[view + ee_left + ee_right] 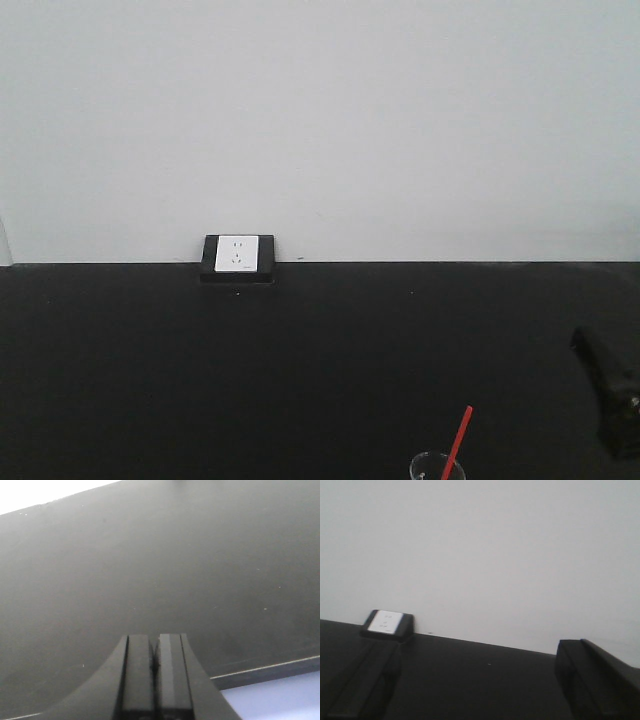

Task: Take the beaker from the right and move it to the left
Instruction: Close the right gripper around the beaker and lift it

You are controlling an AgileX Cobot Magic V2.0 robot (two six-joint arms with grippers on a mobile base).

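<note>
The beaker [436, 468] shows only as a clear glass rim at the bottom edge of the front view, with a thin red rod [458, 440] slanting up out of it. Part of my right gripper [603, 375] enters at the right edge, to the right of the beaker and apart from it. In the right wrist view the right gripper [475, 680] is open, its fingers [587, 680] wide apart with only bare black table between them. The left gripper [154, 647] is shut with nothing in it, over bare tabletop. Neither wrist view shows the beaker.
A black table [250, 370] runs back to a white wall. A white socket in a black block [237, 258] sits at the table's far edge; the socket [386, 623] also shows at the left. The table's edge [270, 672] lies close by the left gripper.
</note>
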